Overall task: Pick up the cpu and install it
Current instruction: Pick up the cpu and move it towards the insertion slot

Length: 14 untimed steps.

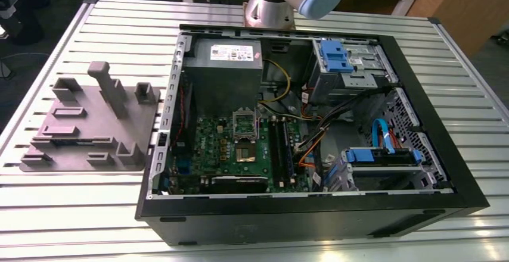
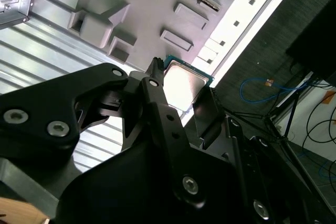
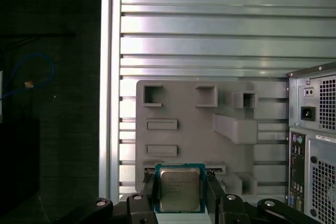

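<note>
The cpu (image 3: 180, 188), a small square chip with a silvery top and a green rim, sits between the two black fingers (image 3: 148, 191) of my gripper (image 3: 180, 192), which is shut on it. In the second wrist view the cpu (image 2: 184, 81) shows in the same grip of the gripper (image 2: 181, 87). It hangs in the air well above the grey plastic plate (image 3: 184, 114), over the side of the plate nearest the table edge. The green motherboard (image 1: 238, 149) lies inside the open computer case (image 1: 445, 172), and its socket (image 1: 244, 137) stands open with the frame lifted.
The grey plate with upright blocks (image 1: 87, 125) lies on the slatted aluminium table (image 1: 119, 30), on the exterior view's left of the case. My arm (image 1: 278, 0) rises behind the case. A grey power supply (image 1: 226, 65), cables and blue drive bays (image 1: 382, 155) crowd the case.
</note>
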### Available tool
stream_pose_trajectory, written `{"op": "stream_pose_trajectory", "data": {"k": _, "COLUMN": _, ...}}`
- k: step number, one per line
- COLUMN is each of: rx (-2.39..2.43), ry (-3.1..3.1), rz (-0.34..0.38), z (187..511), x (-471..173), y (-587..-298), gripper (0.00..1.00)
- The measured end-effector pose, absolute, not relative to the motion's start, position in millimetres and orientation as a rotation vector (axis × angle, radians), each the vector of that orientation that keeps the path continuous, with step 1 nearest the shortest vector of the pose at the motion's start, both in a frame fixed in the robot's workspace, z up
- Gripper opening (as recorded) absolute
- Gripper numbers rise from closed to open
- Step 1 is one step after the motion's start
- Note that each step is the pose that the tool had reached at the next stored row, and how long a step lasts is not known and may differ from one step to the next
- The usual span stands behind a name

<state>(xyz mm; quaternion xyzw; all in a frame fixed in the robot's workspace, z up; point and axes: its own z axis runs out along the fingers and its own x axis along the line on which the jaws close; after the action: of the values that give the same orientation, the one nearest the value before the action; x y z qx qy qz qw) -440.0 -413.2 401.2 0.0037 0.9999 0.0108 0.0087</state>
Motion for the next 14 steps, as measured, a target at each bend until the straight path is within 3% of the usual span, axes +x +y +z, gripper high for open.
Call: {"op": "stream_pose_trajectory", "data": {"k": 14, "rx": 0.012, "ry": 3.124, "rz": 0.034, "z": 401.2, "x": -437.6, "y": -413.2, "gripper": 0.47}}
